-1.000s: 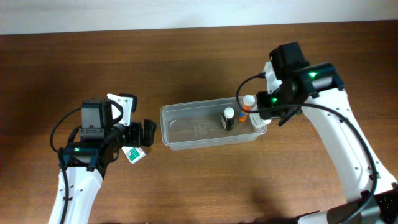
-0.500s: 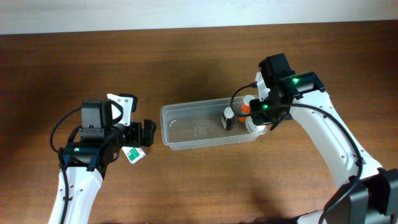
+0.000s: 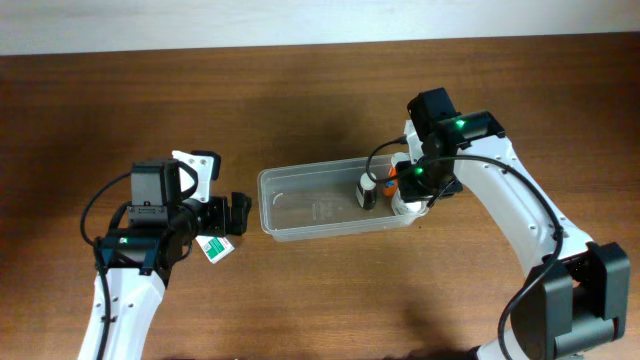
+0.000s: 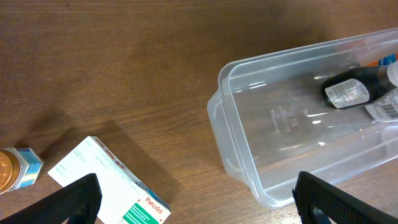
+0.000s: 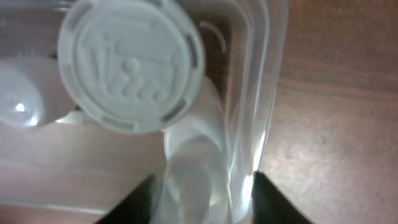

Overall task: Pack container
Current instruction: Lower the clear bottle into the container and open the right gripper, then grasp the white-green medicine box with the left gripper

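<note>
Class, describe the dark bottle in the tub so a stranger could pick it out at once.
Find the clear tub in the middle of the table. Look at its right end. The dark bottle is the leftmost thing there, the only one with a black body, beside an orange bottle.

Container (image 3: 310, 208) — clr, glossy plastic

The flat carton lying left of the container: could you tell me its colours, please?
The carton is white with a green stripe, clearest in the left wrist view.
</note>
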